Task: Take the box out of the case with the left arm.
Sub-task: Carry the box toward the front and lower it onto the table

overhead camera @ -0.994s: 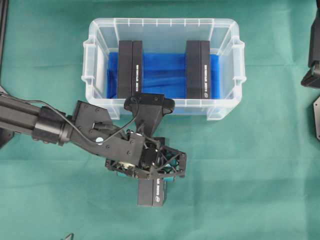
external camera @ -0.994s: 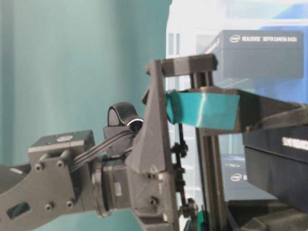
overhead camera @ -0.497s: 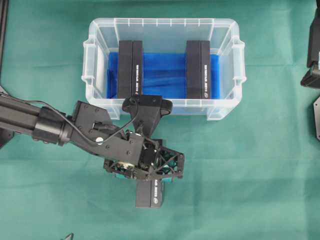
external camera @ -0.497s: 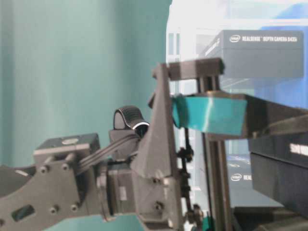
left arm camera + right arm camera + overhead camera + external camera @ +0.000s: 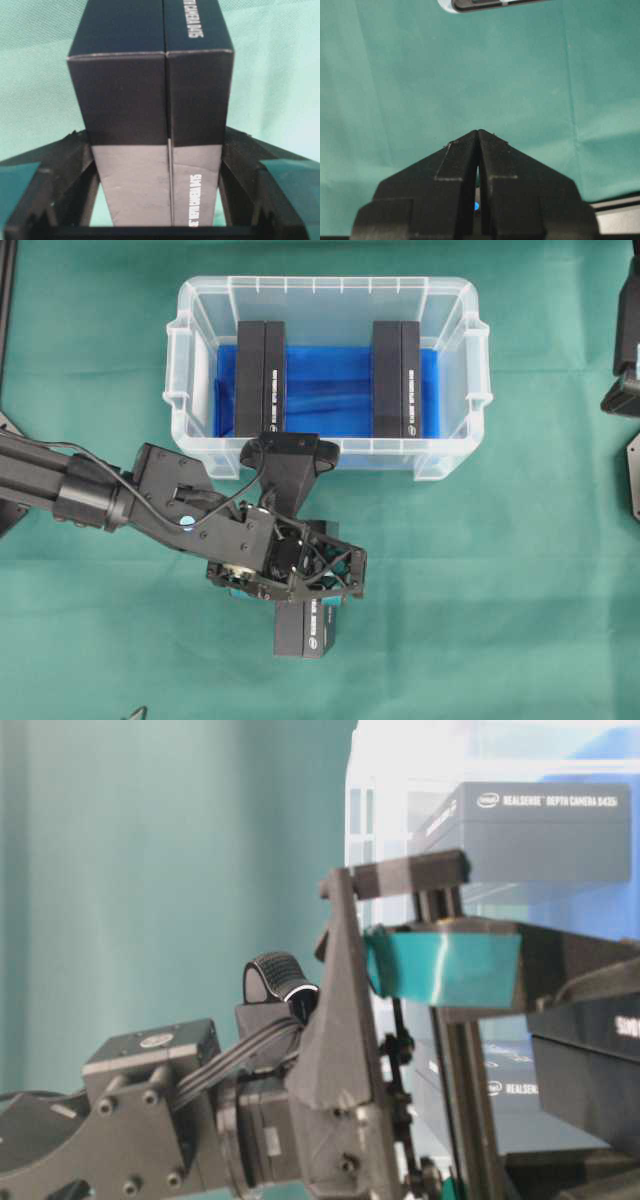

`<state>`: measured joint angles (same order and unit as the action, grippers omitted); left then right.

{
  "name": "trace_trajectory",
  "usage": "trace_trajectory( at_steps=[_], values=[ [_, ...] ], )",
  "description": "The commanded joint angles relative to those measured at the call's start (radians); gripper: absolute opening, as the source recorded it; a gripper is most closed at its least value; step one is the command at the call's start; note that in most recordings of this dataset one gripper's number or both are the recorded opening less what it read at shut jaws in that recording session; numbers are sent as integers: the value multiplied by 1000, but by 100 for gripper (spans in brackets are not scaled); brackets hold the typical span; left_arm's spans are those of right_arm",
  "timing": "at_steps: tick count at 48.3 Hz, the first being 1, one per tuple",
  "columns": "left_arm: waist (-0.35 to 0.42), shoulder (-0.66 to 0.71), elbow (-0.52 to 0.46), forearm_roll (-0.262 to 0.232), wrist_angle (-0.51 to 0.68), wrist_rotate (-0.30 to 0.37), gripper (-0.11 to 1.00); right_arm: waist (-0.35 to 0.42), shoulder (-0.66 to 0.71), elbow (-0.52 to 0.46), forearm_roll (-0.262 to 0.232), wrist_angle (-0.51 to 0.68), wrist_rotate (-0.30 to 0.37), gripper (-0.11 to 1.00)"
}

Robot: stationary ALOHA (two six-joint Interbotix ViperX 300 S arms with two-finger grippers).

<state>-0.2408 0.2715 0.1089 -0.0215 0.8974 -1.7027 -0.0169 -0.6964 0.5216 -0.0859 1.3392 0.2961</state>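
The black box (image 5: 303, 630) lies on the green-covered worktop (image 5: 500, 590), outside the case (image 5: 325, 375) and just in front of its near wall. It is a long dark carton with white lettering along one face. In the overhead view its near end sticks out from under the left claw (image 5: 300, 585), which sits directly above the box's middle.

From the left wrist camera the box (image 5: 150, 100) runs straight out between the two fingers (image 5: 280, 175). The teal pads stand off to either side of it, with a sliver of green cloth showing between the box and each finger. The left claw is spread wide and is not pressing on the box; I cannot see any contact on either side.

Inside the case, two more black boxes (image 5: 260, 378) (image 5: 396, 378) stand on edge on the blue sheet (image 5: 328, 380), one toward each end, well apart.

The right claw (image 5: 478, 145) hangs over bare green cloth, its fingers drawn together to a thin slit, holding nothing.
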Motion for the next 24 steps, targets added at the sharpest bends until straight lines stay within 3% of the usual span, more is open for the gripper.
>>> trace_trajectory(
  at_steps=[1, 15, 24],
  values=[
    [-3, -52, -12, 3, -8, 5, 73, 0, -2, -14, -2, -6, 2, 0],
    [-8, -71, -6, 14, -5, 9, 91, 0, -2, -14, -2, -6, 2, 0],
    [-9, -87, -6, 15, 17, 9, 92, 0, -2, -14, -2, -6, 2, 0]
  ],
)
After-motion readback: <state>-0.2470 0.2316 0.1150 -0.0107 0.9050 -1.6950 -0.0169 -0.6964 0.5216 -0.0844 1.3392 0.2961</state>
